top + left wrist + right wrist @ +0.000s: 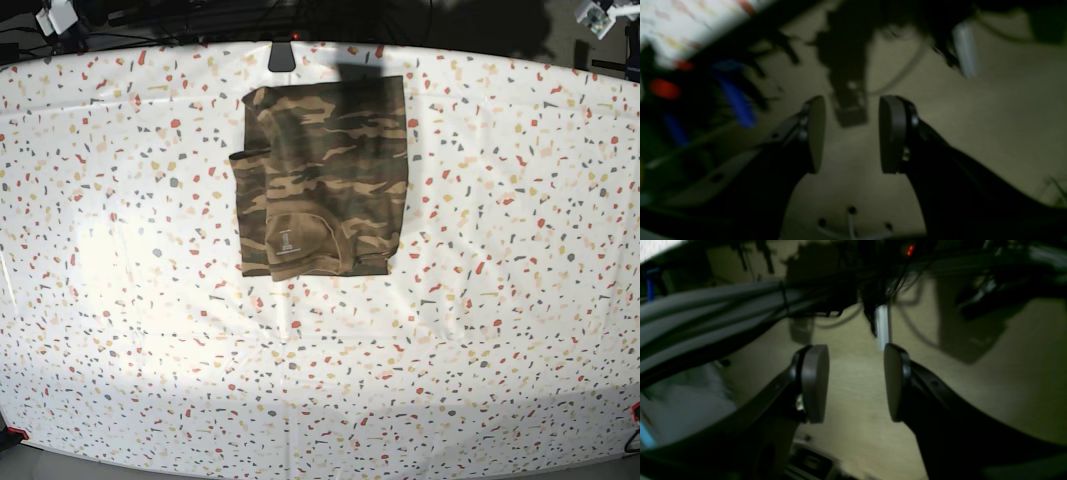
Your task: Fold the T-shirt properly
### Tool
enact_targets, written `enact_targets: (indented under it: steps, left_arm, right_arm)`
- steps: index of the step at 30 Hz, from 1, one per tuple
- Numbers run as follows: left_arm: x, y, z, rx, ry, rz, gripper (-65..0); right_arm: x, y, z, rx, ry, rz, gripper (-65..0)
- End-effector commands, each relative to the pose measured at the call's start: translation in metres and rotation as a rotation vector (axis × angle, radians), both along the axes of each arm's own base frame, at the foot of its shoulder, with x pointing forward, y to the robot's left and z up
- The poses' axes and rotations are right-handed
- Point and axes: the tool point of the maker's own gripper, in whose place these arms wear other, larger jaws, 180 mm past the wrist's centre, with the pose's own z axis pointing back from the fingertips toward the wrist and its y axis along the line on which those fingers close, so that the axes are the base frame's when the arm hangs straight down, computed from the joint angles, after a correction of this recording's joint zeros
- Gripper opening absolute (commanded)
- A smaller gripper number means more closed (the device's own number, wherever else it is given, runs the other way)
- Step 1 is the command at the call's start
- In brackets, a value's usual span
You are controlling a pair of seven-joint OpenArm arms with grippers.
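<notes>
The camouflage T-shirt (pixel 322 178) lies folded into a rough rectangle on the speckled white cloth (pixel 500 300), at the back middle of the table, its pale neck label (pixel 286 240) near the front left corner. Parts of both arms show at the top corners of the base view. My left gripper (pixel 851 133) is open and empty, held over a tan floor away from the table. My right gripper (pixel 857 383) is open and empty too, over the same kind of floor. The shirt shows in neither wrist view.
A strip of the speckled cloth (pixel 683 26) shows at the top left of the left wrist view, above blurred red and blue objects (pixel 733 100). Grey cable bundles (pixel 706 313) and dark stands cross the right wrist view.
</notes>
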Motion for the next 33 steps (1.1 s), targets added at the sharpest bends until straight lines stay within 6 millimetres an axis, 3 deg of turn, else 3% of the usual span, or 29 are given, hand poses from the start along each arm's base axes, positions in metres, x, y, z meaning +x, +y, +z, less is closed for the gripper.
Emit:
enact_targets:
  steps: [1,5,7,12,18,23,27,33]
  left_arm:
    - [-0.015,0.004,-0.005,0.001,0.04,0.021,-39.7]
    - [-0.052,0.026,-0.048,-0.054,0.107,0.136,-39.7]
    - [-0.056,0.038,-0.079,-0.071,0.106,0.218,-39.7]
    - [-0.056,0.046,-0.161,-0.097,0.173,0.406,-39.7]
    - [-0.075,0.019,-0.237,-0.127,0.311,0.55,-39.7]
    - [-0.08,0.0,-0.263,-0.124,0.377,0.545,-39.7]
    - [-0.079,-0.005,-0.263,-0.112,0.441,0.519,-39.7]
    - [-0.077,0.001,-0.267,-0.059,0.394,0.566,-39.7]
  right_arm:
    - [-0.011,-0.007,-0.004,-0.027,0.03,-0.007,-37.5]
    - [-0.049,-0.024,-0.053,-0.066,0.161,-0.064,-37.5]
    - [-0.059,-0.029,-0.081,-0.061,0.184,-0.076,-37.5]
    - [-0.06,-0.018,-0.156,-0.01,0.274,-0.07,-37.5]
    - [-0.039,0.003,-0.223,0.03,0.308,-0.099,-37.5]
    - [-0.037,0.013,-0.252,0.004,0.349,-0.015,-37.5]
    - [-0.024,0.023,-0.258,0.008,0.345,0.067,-37.5]
    - [-0.015,0.032,-0.262,-0.003,0.291,0.16,-37.5]
